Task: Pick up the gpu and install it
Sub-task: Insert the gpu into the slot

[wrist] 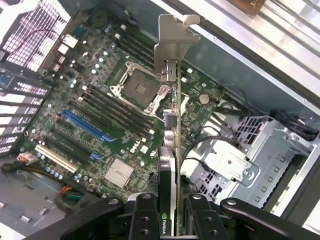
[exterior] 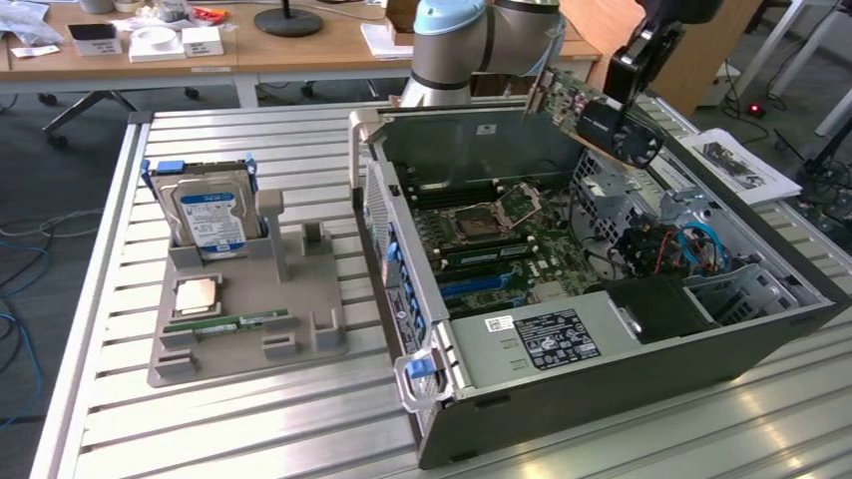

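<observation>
Gpu (wrist: 172, 150) is what we find clamped in the gripper (wrist: 170, 222): the black fingers (wrist: 145, 220) press on both flat faces of the card, which we see edge-on in the wrist view, its silvery end bracket (wrist: 172, 45) at the end far from the gripper. In the exterior view we see the card held in the air, tilted, above the far rim of the open computer case (exterior: 639, 369), toward the exterior view's right, its green board and dark cooler face both showing. It sits in no slot and is clear of the motherboard (exterior: 493, 239) that lies flat inside the case. On the wrist camera we can make out, past the card, the empty CPU socket (wrist: 137, 90), a long blue slot (wrist: 85, 125) and a white slot (wrist: 55, 157). The case lies on its side on a slatted metal worktop (exterior: 266, 419). To the exterior view's left of the case, well apart from the card, we see a grey holder (exterior: 299, 299) carrying an upright hard drive (exterior: 213, 215) with a blue label and a slim green memory stick (exterior: 233, 324) lying flat.
</observation>
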You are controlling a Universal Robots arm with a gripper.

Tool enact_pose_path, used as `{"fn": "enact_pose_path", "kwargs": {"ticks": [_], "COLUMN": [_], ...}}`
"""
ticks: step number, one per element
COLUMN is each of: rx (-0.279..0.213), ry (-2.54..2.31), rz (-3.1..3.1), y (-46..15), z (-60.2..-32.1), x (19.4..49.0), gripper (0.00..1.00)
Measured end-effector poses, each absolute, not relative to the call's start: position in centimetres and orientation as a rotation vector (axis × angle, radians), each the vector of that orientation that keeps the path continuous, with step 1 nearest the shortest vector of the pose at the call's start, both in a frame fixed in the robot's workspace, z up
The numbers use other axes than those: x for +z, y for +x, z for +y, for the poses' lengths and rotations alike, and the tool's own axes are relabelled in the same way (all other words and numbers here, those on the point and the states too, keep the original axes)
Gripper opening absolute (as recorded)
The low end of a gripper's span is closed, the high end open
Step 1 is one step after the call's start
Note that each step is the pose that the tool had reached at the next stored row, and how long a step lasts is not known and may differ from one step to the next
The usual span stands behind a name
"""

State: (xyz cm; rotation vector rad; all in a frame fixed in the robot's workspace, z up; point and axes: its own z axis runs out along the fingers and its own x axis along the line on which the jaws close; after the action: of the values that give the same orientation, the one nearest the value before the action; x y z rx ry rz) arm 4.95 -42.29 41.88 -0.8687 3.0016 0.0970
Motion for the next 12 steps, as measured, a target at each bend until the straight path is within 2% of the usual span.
{"fn": "enact_pose_path", "kwargs": {"ticks": [12], "rx": [0.099], "ry": [-1.076], "rz": [2.938], "y": [4.95], "z": [-42.29], "x": [41.87], "gripper": [0.27]}}
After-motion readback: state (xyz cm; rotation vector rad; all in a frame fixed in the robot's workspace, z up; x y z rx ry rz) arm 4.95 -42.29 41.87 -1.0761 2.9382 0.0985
